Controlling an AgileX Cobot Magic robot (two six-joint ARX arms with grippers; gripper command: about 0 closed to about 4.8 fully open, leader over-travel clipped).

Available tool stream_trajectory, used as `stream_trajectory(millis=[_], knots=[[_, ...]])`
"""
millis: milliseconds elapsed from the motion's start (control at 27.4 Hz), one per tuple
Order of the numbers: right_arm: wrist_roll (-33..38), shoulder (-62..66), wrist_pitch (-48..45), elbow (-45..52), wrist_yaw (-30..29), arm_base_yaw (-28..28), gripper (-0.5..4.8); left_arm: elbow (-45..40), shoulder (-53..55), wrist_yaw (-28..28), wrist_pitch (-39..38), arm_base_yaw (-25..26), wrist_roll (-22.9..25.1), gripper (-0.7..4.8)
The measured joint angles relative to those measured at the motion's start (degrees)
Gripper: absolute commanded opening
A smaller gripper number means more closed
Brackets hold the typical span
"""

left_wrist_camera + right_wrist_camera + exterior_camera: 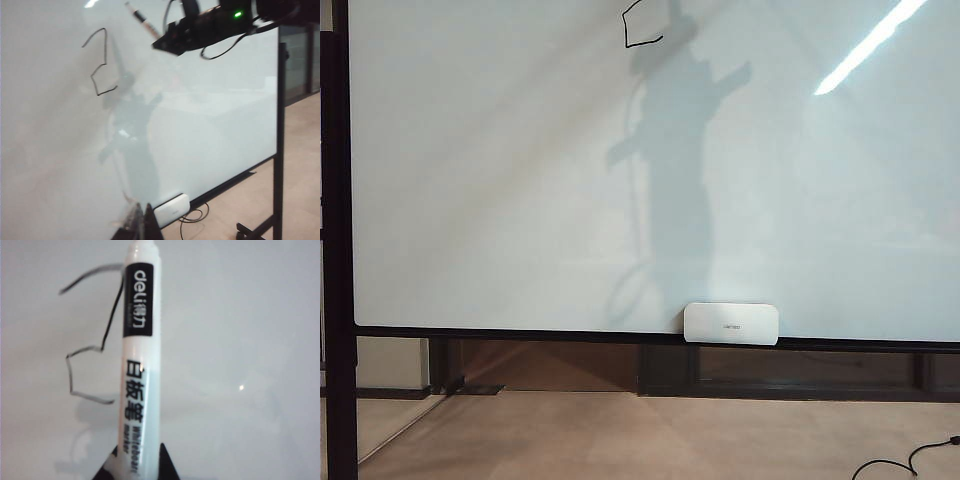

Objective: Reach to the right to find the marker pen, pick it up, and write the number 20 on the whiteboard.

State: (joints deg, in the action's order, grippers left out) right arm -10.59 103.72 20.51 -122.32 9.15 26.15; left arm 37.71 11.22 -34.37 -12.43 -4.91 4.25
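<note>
Your right gripper [136, 462] is closed on the marker pen [140, 365]: in the right wrist view the two dark fingertips pinch the lower barrel and the pen stands out ahead of them, tip toward the whiteboard [250, 315]. In the left wrist view the same arm reaches in high near the board's upper edge, the pen [142, 21] slanting from it toward the glossy surface.

The first figure, the 2 [92, 340], is already drawn: an angular black line lying just beside the barrel, on the side away from the open board. From this angle you cannot tell whether the tip is touching the board or hovering just off it. No zero is visible yet, so judge the task as roughly halfway through the writing step.

The next move calls for shifting the tip sideways, clear of the 2, onto bare board, then pressing lightly and tracing a closed boxy loop of matching height. Keep the pen square to the surface so the line stays even.

Your left gripper [140, 222] is held back from the board, well away from the writing; its fingers look close together and hold nothing.
</note>
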Motion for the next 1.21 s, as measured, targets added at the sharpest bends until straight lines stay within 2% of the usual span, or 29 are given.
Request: stream_trajectory(millis=[695, 1024, 1206], knots=[[0.0, 3.4, -1.0, 0.1, 3.7, -0.7, -0.02, 0.0, 0.0, -0.2, -0.3, 0.0, 0.0, -0.05], [0.0, 3.9, -1.6, 0.1, 3.6, -2.0, -0.01, 0.0, 0.0, -0.2, -0.3, 0.0, 0.0, -0.05], [0.0, 3.9, -4.0, 0.1, 1.1, -2.1, -0.02, 0.0, 0.0, -0.2, -0.3, 0.0, 0.0, -0.05]])
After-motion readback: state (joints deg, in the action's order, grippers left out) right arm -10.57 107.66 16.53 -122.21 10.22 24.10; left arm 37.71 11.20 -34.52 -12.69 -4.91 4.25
